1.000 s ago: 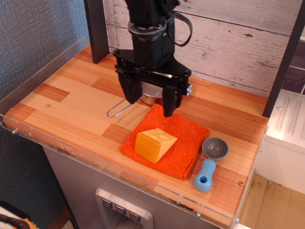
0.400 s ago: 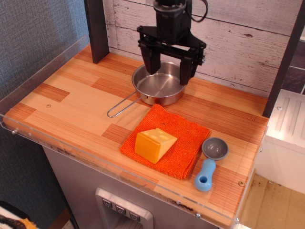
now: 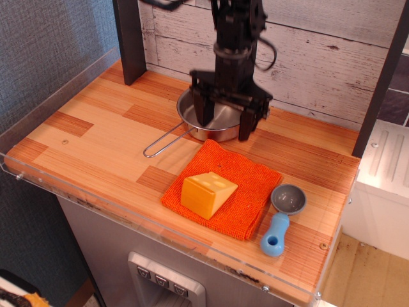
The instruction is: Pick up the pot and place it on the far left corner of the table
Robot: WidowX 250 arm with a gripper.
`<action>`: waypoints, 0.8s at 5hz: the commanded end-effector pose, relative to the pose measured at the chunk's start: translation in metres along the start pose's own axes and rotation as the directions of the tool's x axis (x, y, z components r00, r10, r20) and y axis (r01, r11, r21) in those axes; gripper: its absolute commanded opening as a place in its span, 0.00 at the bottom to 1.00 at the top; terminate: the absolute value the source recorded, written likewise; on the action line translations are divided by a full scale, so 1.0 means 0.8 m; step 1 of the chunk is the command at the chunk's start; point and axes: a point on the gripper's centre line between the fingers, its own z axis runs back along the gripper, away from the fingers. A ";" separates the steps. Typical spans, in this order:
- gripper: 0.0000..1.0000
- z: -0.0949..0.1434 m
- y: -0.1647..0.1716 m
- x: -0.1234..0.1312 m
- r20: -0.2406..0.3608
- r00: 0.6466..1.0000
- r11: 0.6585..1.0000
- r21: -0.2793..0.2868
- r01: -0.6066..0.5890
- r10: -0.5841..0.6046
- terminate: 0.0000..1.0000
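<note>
1. The pot (image 3: 217,125) sits on the table (image 3: 96,137) toward the back, near the plank wall (image 3: 307,57), its wire handle (image 3: 167,141) running forward-left and lying flat on the wood.
2. The gripper (image 3: 225,126) hangs straight down over the pot, jaws spread wide: one finger (image 3: 203,110) dips inside the bowl, the other (image 3: 246,123) is at the front-right rim. Nothing is clamped.
3. Just in front of the pot lies an orange cloth (image 3: 246,192), its back corner close to the rim.
4. A yellow wedge (image 3: 208,194) rests on the cloth.
5. Right of the cloth lies a scoop (image 3: 283,216), grey bowl and blue handle.
</note>
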 end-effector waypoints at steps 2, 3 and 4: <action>0.00 0.004 -0.015 0.039 0.097 0.994 0.999 -0.028 0.043 -0.040 0.00; 0.00 0.033 -0.006 0.043 0.131 0.987 0.995 -0.004 0.095 -0.094 0.00; 0.00 0.066 0.013 0.038 0.168 0.977 0.991 0.014 0.135 -0.135 0.00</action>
